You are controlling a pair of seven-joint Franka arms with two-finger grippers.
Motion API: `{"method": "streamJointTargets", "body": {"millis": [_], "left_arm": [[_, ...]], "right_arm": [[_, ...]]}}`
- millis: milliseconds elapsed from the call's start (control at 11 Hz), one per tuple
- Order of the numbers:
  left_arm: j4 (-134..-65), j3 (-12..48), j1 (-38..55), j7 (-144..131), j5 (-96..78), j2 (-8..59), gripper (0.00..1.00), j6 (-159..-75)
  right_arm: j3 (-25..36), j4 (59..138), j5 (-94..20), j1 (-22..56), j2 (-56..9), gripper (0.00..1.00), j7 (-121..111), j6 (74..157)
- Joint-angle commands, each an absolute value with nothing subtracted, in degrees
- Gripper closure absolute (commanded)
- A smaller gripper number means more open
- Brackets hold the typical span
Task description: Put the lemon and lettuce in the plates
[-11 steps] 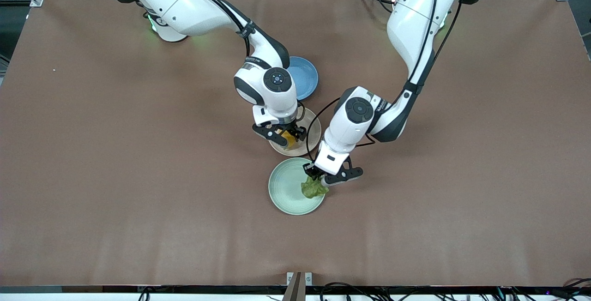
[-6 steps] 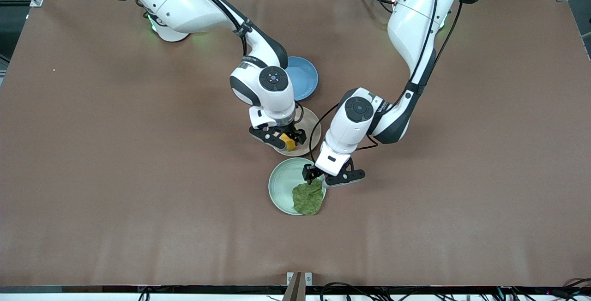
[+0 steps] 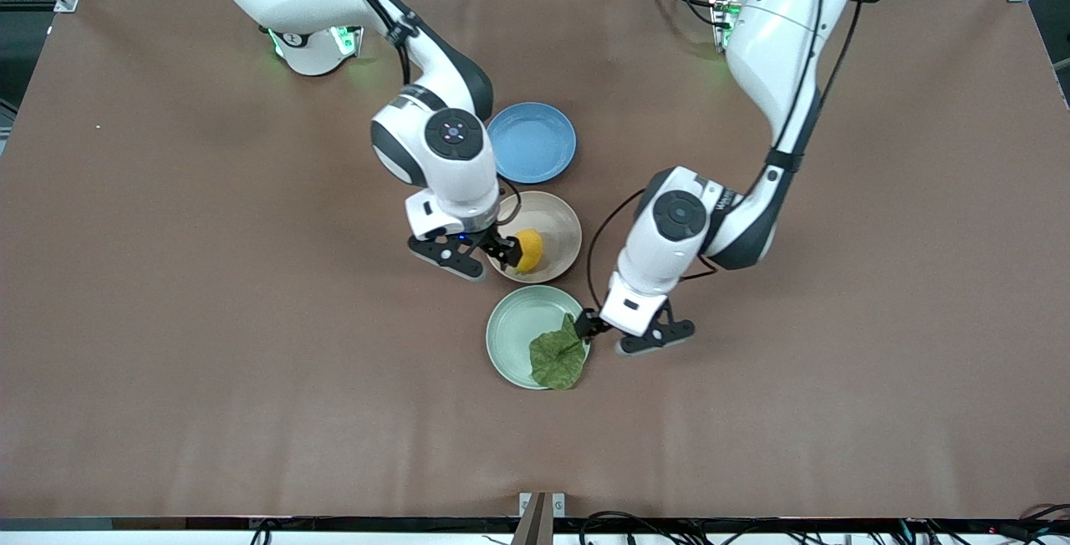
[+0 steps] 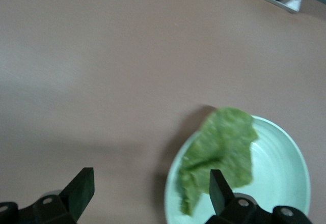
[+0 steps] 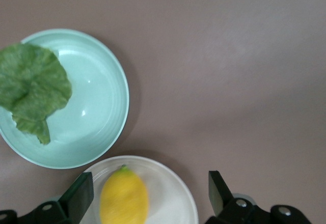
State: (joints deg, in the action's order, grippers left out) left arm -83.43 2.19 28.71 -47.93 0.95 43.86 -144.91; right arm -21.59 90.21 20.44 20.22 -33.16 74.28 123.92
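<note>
- Brown covering spans the whole tabletop [image 3: 209, 319], with three round plates clustered near its middle.
- Farthest from the front camera of the three lies a blue plate [image 3: 532, 142], holding nothing.
- Just nearer than it sits the beige-pink plate [image 3: 558, 223], and the lemon [image 3: 528, 250] rests inside it, at about 8 o'clock on the plate as the front view shows it.
- In the right wrist view the lemon [image 5: 124, 198] lies well within the rim of that pale plate [image 5: 173, 193].
- Nearest the front camera is the mint green plate [image 3: 512, 328], almost touching the beige-pink one.
- The lettuce [image 3: 557, 354] lies in the mint plate at about 4 o'clock, its edge draped over the rim toward the left arm's end of the tabletop.
- The left wrist view shows the lettuce [image 4: 221, 155] flat in the mint plate [image 4: 285, 183], one lobe reaching past the rim.
- The right gripper [image 3: 472, 252] hangs over the beige-pink plate's edge toward the right arm's end, beside the lemon; its fingers are spread and hold nothing.
- In the right wrist view those fingers [image 5: 81, 196] stand wide apart with the lemon between them, untouched.
- The left gripper [image 3: 627, 336] hangs beside the mint plate, over bare tabletop at the left arm's end of it.
- Its fingers [image 4: 81, 188] are spread wide and free of the lettuce.
</note>
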Motion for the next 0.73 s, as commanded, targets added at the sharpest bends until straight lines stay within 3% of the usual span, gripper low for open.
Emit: {"method": "streamJointTargets", "body": {"millis": [0,364,636], "left_arm": [[-84.02,2.55,25.41,-42.91,2.46,39.65,0.00,-137.13],[-85.86,2.63,21.37,-34.66,2.37,34.82,0.00,-125.89],[-91.04,2.46,20.04,-33.92,2.29,28.76,0.00,-121.74]], "right_arm": [[-23.55,91.32,18.56,15.74,-26.65,0.00,67.35,119.28],[-23.29,93.33,9.16,8.72,-18.92,0.00,53.04,115.32],[-23.12,93.69,3.00,2.04,-12.06,0.00,39.25,107.08]]}}
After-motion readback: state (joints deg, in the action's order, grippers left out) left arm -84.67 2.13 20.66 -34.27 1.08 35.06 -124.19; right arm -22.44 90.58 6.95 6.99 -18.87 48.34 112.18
